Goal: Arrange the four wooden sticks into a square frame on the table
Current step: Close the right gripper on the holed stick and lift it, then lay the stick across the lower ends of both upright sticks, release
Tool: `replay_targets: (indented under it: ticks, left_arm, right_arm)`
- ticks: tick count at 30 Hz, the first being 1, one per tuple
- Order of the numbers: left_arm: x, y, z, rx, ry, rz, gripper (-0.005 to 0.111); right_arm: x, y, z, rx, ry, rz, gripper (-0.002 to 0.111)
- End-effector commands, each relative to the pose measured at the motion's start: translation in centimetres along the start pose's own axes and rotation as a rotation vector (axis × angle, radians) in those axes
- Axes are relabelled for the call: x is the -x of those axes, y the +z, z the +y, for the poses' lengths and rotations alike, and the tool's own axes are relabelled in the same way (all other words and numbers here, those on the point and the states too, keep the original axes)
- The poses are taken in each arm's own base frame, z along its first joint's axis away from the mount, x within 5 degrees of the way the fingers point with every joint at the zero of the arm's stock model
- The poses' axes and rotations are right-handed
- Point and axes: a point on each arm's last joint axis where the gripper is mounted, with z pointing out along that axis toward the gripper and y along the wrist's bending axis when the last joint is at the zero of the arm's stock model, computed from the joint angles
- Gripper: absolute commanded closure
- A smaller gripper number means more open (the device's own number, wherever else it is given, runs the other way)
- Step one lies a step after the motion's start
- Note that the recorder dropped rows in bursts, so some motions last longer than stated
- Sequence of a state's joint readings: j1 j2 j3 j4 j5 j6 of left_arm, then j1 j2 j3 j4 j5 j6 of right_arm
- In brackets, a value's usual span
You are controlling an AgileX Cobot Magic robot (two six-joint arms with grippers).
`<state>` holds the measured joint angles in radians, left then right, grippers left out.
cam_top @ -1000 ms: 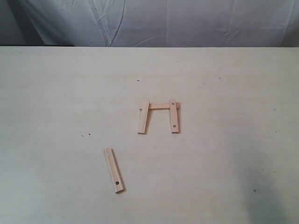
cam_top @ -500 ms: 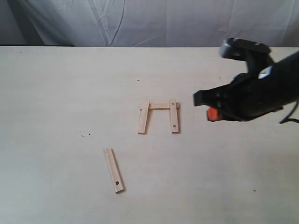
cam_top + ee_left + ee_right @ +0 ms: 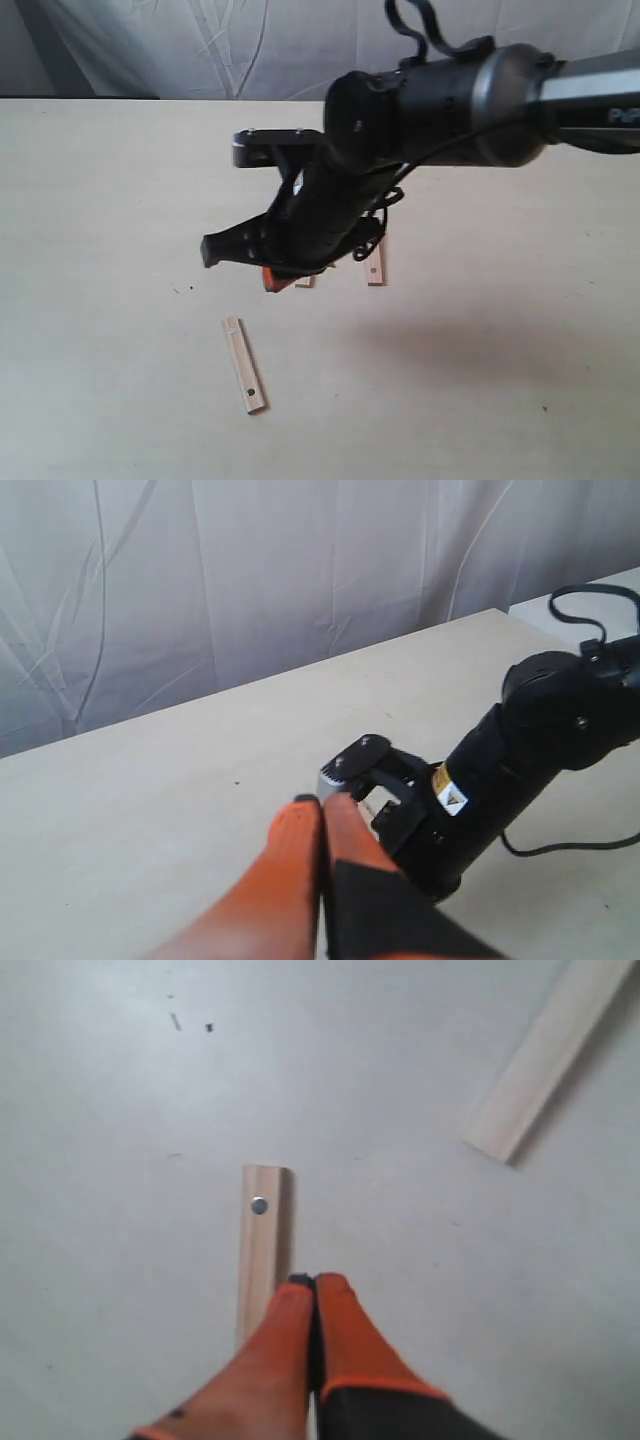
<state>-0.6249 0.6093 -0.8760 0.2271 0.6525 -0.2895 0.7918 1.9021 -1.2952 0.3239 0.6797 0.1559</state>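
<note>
A creased pale grey cloth (image 3: 140,45) hangs across the background; at its left end, a darker grey strip (image 3: 22,50) shows.

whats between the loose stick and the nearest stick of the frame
Only bare table: the right wrist view shows nothing between the loose stick and the nearest frame stick.

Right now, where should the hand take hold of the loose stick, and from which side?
Probably at the middle of the loose stick, across its narrow width, from straight above: it lies flat on the table, both long edges free.
</note>
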Motion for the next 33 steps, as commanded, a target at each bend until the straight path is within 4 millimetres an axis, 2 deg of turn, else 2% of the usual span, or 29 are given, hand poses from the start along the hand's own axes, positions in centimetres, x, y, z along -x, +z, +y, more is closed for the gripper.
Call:
replay_targets:
  ticks: [1,4,9,14,20,23,27,33]
  left_arm:
    - [0.0,-0.1,0.1,0.009,0.005,-0.006,0.107]
    - [0.0,-0.1,0.1,0.009,0.005,-0.006,0.107]
    - [0.0,-0.1,0.2,0.013,0.010,-0.007,0.107]
    - [0.0,-0.1,0.2,0.020,0.021,-0.009,0.107]
    - [0.0,-0.1,0.3,0.027,0.031,-0.011,0.107]
    - [0.0,-0.1,0.3,0.027,0.031,-0.011,0.107]
    - [0.0,-0.1,0.3,0.027,0.031,-0.011,0.107]
    - [0.0,-0.1,0.3,0.027,0.031,-0.011,0.107]
  right_arm:
    - [1.1,1.3,2.2,-0.014,-0.052,0.023,0.109]
    - [1.4,2.0,3.6,-0.022,-0.068,0.036,0.105]
    - [2.0,2.3,5.1,-0.077,-0.099,0.043,0.084]
    - [2.4,2.8,5.1,-0.093,-0.063,0.037,0.078]
    - [2.4,3.8,4.7,-0.119,-0.057,0.039,0.063]
    - [2.1,4.7,4.4,-0.144,-0.026,0.064,0.063]
    - [0.5,6.2,4.9,-0.253,-0.060,0.117,0.063]
    - [-0.7,7.3,5.9,-0.252,-0.063,0.164,0.063]
